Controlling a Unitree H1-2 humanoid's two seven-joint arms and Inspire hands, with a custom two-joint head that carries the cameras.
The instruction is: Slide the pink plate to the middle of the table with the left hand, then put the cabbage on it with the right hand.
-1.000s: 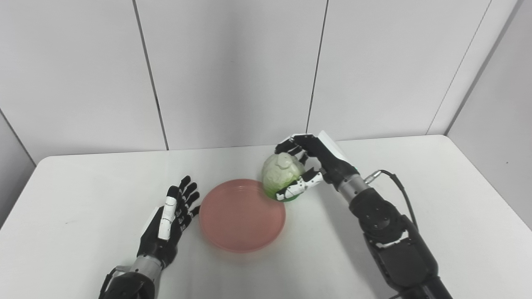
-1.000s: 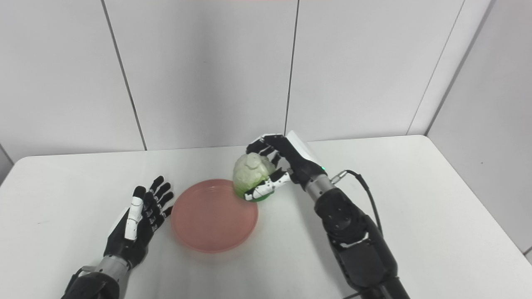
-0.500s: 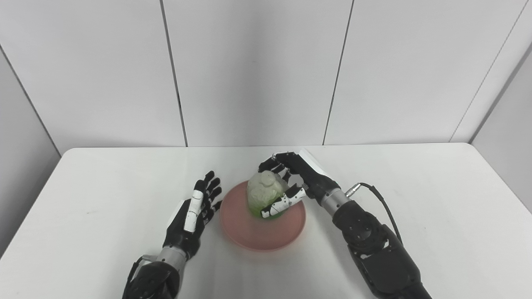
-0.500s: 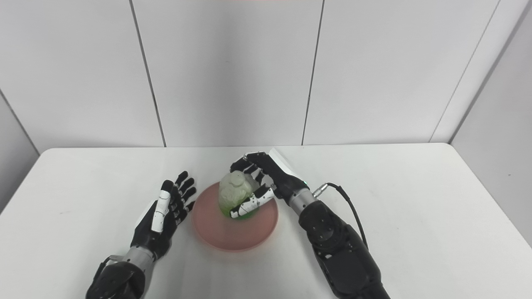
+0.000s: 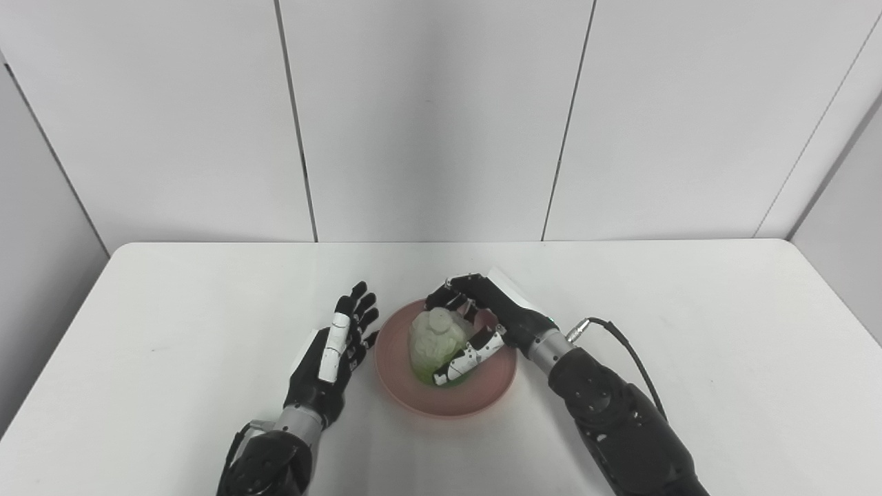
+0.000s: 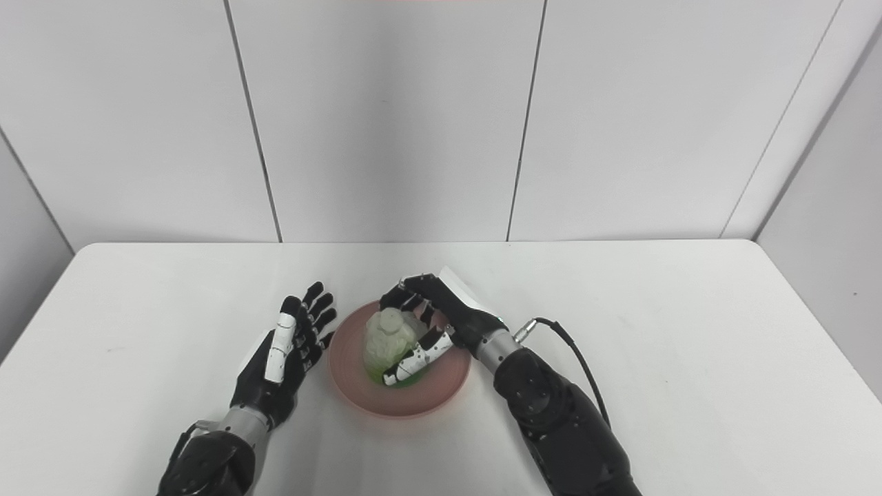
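The cabbage (image 5: 434,344) has been brought down onto the pink plate (image 5: 482,393) mid-surface, gripped by the right robot hand (image 5: 475,327); release is what's left. Left robot hand (image 5: 334,355) is kept open beside.

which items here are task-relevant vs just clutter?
Job:
- pink plate, mid-table
- cabbage, standing on the plate
- right hand, wrapped around the cabbage
- left hand, open, beside the plate's left rim

Not part of the job:
- no loose items; only the white table and wall panels
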